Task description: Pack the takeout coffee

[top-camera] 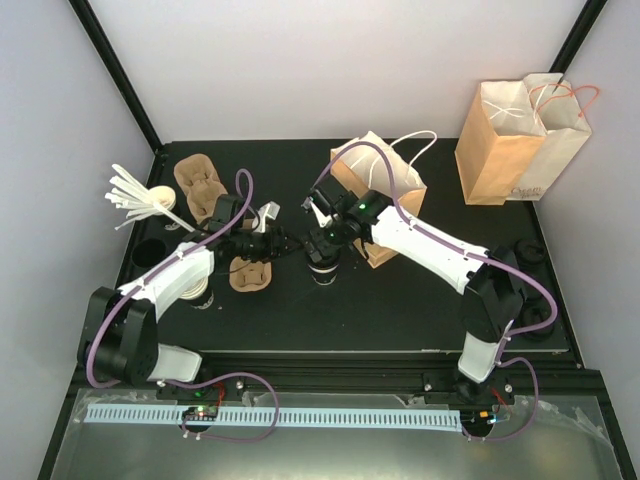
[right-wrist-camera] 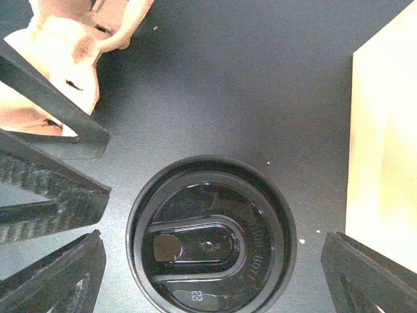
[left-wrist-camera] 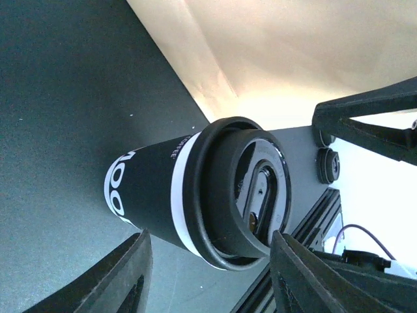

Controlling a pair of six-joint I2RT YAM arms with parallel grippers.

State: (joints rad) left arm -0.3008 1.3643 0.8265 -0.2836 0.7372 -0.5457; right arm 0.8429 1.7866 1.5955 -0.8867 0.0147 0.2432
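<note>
Black surface (top-camera: 400,300) carries the takeout coffee (left-wrist-camera: 143,195) upright, directly under your right end effector (right-wrist-camera: 215,270), its fingers (right-wrist-camera: 58,274) wide apart, and just ahead of your left end effector (left-wrist-camera: 208,261), likewise parted. Expect a light, crushable paper wall; grip gently just below the lid (right-wrist-camera: 208,241).

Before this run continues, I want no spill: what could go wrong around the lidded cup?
The left end effector flanks the takeout coffee while the right end effector hangs open over its lid; the two might collide. An off-centre squeeze could tip it toward the paper bag nearby.
</note>
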